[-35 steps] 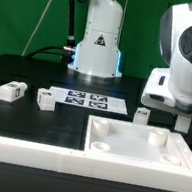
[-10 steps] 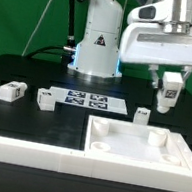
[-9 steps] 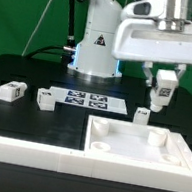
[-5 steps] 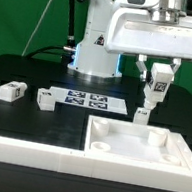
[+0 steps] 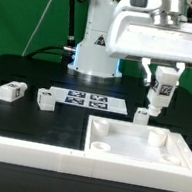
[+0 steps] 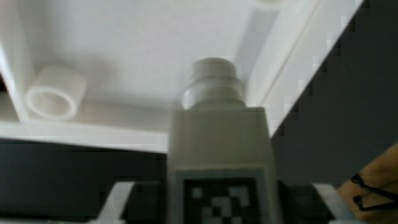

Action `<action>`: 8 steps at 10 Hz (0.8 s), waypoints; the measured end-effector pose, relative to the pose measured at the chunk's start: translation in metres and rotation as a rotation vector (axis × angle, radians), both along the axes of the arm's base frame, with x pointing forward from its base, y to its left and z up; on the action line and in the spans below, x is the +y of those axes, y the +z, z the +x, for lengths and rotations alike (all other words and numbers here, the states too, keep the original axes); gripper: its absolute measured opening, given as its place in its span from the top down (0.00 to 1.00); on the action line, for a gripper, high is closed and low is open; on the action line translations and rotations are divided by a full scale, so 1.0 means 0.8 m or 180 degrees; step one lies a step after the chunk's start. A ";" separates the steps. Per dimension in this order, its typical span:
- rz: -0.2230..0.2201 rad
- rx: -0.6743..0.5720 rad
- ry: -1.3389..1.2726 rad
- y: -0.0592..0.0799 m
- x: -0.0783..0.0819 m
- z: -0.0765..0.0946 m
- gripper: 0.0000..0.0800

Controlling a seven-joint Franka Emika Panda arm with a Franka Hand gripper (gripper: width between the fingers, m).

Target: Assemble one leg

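Observation:
My gripper (image 5: 162,91) is shut on a leg (image 5: 163,92), a small white block with a marker tag, and holds it in the air above the far right corner of the large flat white square piece (image 5: 136,146). In the wrist view the held leg (image 6: 217,130) runs up the middle, its round peg end pointing at the white piece (image 6: 125,50) and near a round corner socket (image 6: 57,93). Three other legs lie on the black table: two at the exterior view's left (image 5: 11,91) (image 5: 47,100) and one (image 5: 141,115) under the gripper.
The marker board (image 5: 87,100) lies flat on the table in front of the robot base (image 5: 98,44). A white U-shaped wall (image 5: 24,153) borders the near edge and the exterior view's left and right.
The gripper has lifted a leg off the table at the exterior view's right, carried it up and toward the left, then shifted slightly right again in the last half second.

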State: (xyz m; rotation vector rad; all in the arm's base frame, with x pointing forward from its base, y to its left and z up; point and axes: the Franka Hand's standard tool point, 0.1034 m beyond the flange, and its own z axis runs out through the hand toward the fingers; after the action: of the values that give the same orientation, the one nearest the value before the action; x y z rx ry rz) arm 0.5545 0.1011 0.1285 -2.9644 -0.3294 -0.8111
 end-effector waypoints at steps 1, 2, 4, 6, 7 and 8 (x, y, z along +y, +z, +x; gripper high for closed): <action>0.0017 0.0025 0.0015 0.000 0.007 0.017 0.64; 0.0043 0.0018 0.0039 0.000 0.017 0.035 0.64; 0.0046 -0.0066 0.0119 -0.017 0.027 0.060 0.64; 0.0048 -0.0077 0.0147 -0.030 0.026 0.064 0.64; 0.0047 -0.0083 0.0148 -0.029 0.026 0.064 0.64; 0.0047 -0.0078 0.0147 -0.030 0.026 0.064 0.64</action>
State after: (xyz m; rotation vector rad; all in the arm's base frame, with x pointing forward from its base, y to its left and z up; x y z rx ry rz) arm 0.6055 0.1218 0.1042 -2.9238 -0.3898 -0.8418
